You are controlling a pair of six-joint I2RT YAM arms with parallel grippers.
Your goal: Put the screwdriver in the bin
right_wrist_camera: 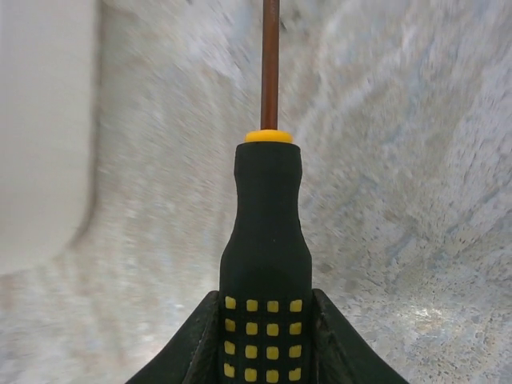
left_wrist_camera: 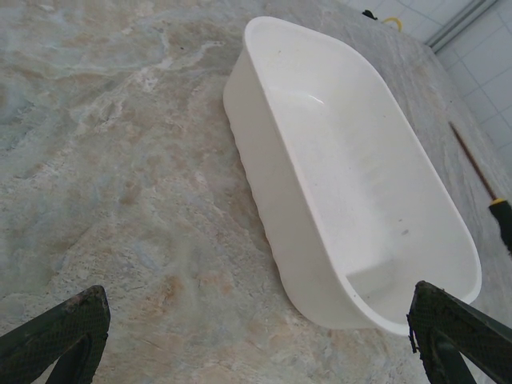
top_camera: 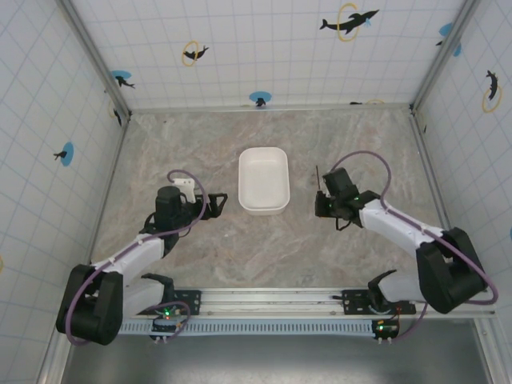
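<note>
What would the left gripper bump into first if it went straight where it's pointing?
Most likely the bin: the open left gripper faces its near side wall, with a stretch of table between them.

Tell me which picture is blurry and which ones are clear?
Right wrist view: the screwdriver handle is sharp, but the table behind it is smeared and blurry. Left wrist view: clear, with a soft shine inside the white bin. Top external view: clear and evenly lit, with only faint shadows.
</note>
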